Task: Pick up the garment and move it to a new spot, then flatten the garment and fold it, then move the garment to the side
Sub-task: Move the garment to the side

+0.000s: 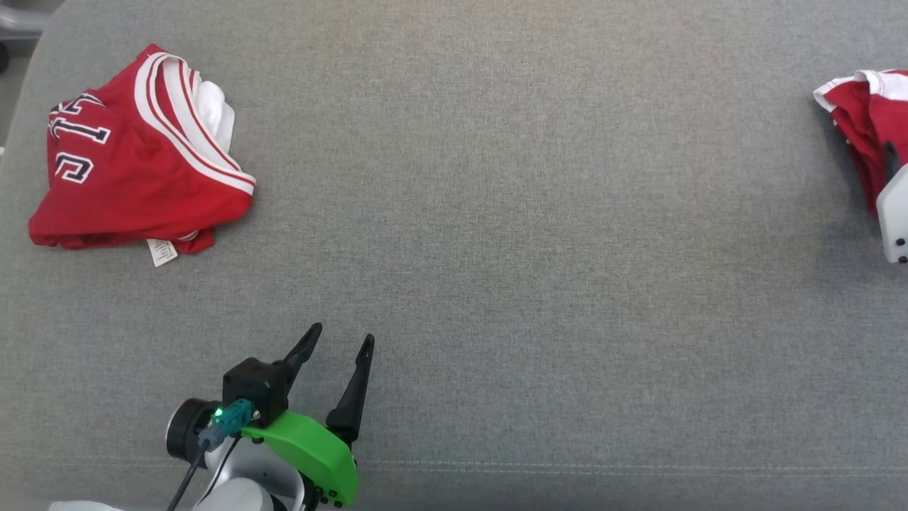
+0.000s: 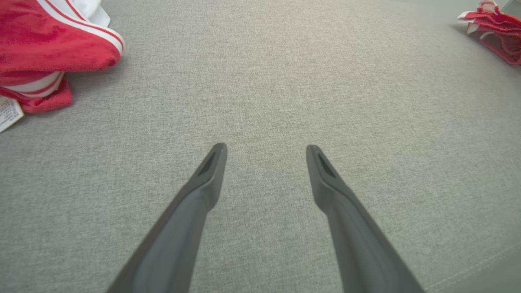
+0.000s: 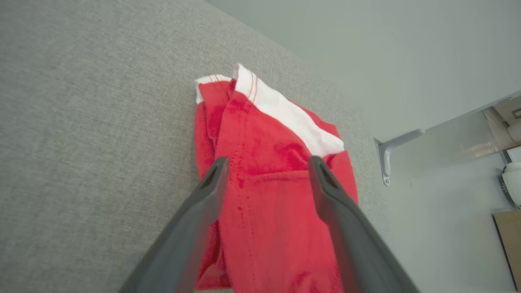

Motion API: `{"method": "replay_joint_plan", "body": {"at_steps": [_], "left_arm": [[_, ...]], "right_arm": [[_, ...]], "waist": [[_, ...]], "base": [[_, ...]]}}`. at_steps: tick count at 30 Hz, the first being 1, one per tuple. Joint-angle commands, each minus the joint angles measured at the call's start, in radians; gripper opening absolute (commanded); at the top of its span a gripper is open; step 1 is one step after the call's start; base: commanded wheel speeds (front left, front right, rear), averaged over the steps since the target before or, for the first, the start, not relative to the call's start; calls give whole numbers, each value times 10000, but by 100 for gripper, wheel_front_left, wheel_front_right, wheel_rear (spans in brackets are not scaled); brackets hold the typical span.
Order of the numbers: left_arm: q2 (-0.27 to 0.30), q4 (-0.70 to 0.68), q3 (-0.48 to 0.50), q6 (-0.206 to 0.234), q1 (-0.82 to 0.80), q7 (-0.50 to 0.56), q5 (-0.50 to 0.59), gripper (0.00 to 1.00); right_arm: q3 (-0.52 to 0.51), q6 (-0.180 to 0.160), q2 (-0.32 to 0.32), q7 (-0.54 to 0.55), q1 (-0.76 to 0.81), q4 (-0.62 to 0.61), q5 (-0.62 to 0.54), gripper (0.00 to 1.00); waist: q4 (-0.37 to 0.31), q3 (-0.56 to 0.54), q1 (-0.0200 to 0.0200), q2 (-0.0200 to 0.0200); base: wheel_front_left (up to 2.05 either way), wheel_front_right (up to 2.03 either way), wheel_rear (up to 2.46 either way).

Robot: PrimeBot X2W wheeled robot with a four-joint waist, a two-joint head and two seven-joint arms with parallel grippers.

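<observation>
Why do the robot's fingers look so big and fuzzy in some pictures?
Left wrist view: the left gripper is close to a wide lens, so looks huge, soft-edged. Right wrist view: same for the right gripper over the red garment.

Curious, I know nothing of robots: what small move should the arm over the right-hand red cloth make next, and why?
Probably lift away: the right fingers stand open over the red garment, gripping nothing, and it lies near the edge of the grey surface, seemingly set aside.
</observation>
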Motion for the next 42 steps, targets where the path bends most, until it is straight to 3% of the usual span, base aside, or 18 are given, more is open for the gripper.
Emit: {"method": "replay_joint_plan", "body": {"at_steps": [1,9,15,24,34,42], "left_arm": [[-26,39,1,-9,167,-70,-38,100],[-184,240,-46,112,755,-268,-339,100],[-164,316,131,314,1244,-547,-544,100],[44,118,427,708,1615,-854,-509,100],[135,-160,1186,1410,1709,-1322,-114,100],[190,93,1519,1381,1671,-843,-634,100]], "right_arm": [[63,-17,72,-117,176,-79,-98,100],[776,-18,692,-558,896,-387,411,100],[742,-18,1215,-1038,1685,-678,1312,100],[937,-18,1774,-1659,2593,-1777,2210,100],[-625,-16,2987,-2062,3999,-3303,2559,100],[-2100,-18,4186,-1716,5466,-4505,1994,100]], "waist": [[114,-574,0,0],[-22,-1955,0,0],[-71,-2941,0,0],[-151,-3364,0,0],[-284,-3438,0,0],[-444,-3613,0,0]], "base": [[0,0,0],[0,0,0],[0,0,0],[0,0,0],[0,0,0],[0,0,0]]}}
